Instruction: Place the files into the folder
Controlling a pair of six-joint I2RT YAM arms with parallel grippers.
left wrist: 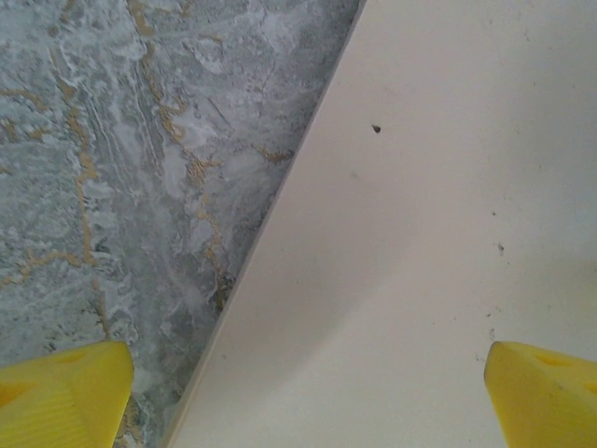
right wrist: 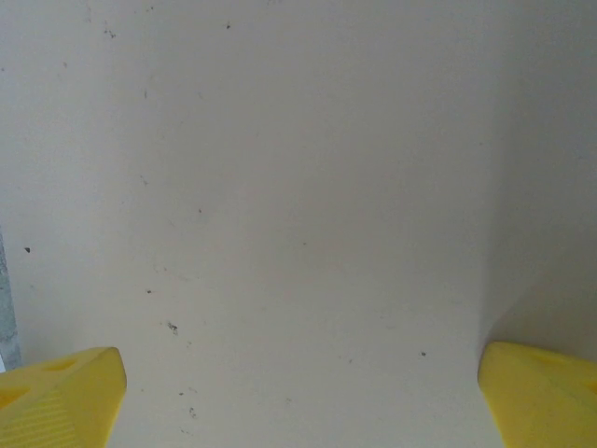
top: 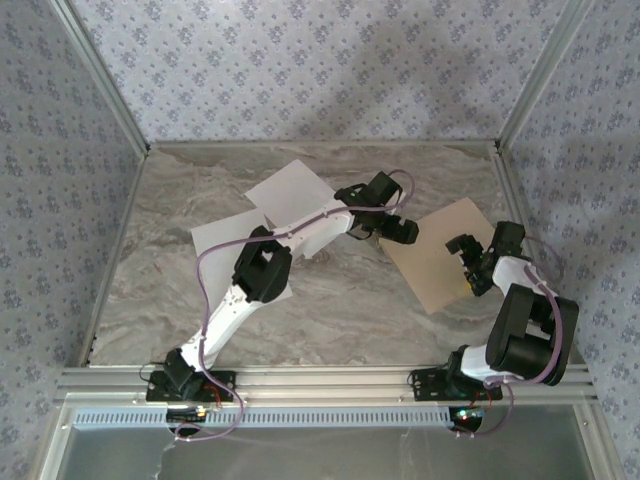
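The right pincer (right wrist: 298, 392), its yellow tips wide apart and empty, hovers over the flat tan-brown cardboard folder (top: 432, 268), seemingly closed, on the right of the grey marbled bench (top: 180, 290); the left pincer (left wrist: 308, 392), equally spread, straddles the folder's left edge; best slip one tip under the top leaf alone while the right pins the lower; the two plain white paper sheets (top: 290, 190) lie farther left.

Soft, even light fills the overhead view, shadows faint under the left arm (top: 262, 272). Wrist views are bright: the folder (right wrist: 298, 205) washed pale, yellow fingertips (left wrist: 61, 397) blurred.
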